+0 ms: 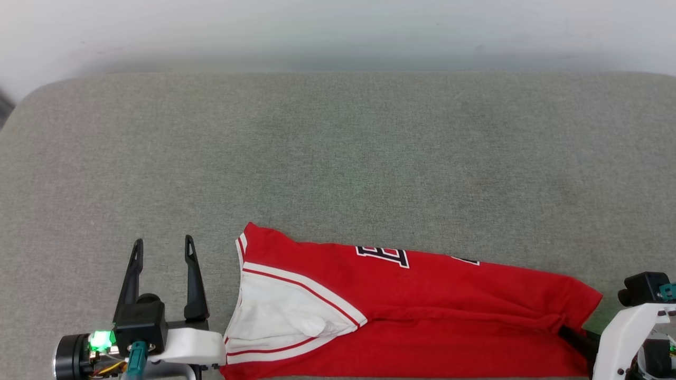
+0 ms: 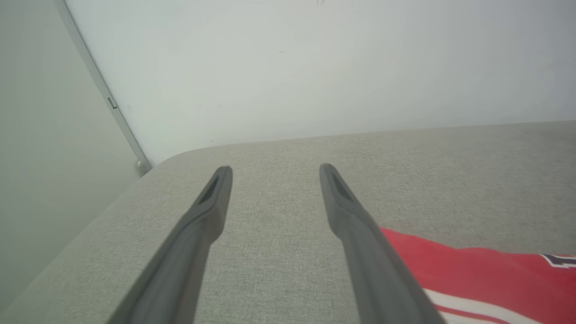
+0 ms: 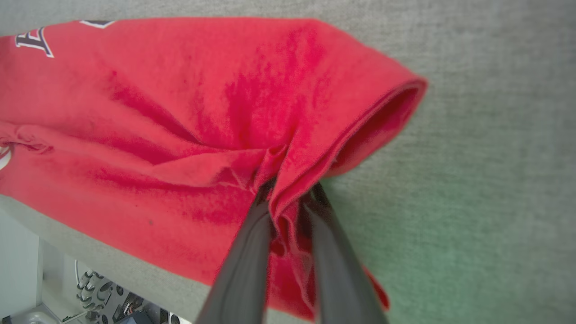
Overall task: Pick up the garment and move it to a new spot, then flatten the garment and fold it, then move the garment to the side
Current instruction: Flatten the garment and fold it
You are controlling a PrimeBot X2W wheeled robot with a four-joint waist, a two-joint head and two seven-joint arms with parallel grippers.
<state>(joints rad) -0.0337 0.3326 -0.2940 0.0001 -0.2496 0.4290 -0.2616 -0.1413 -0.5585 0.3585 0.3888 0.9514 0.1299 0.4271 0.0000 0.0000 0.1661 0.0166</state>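
garment (image 1: 422, 295), a thin red sleeveless jersey with white showing inside its striped trim, lies half-folded along the near edge of the grey woven cushion (image 1: 338, 158). my right gripper (image 3: 291, 189) pinches a bunched fold at its hem end. left gripper (image 1: 163, 240) spread wide, empty, just beside the shoulder end. i judge the cloth light and limp, quick to bunch, so best held at two corners, hem and shoulder.

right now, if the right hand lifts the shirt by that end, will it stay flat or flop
Probably floppy: the shirt bunches into soft folds where the right hand pinches it, so the rest would likely hang and drag. It looks thin and light. Pushed, it would likely wrinkle on the woven cushion rather than slide whole.
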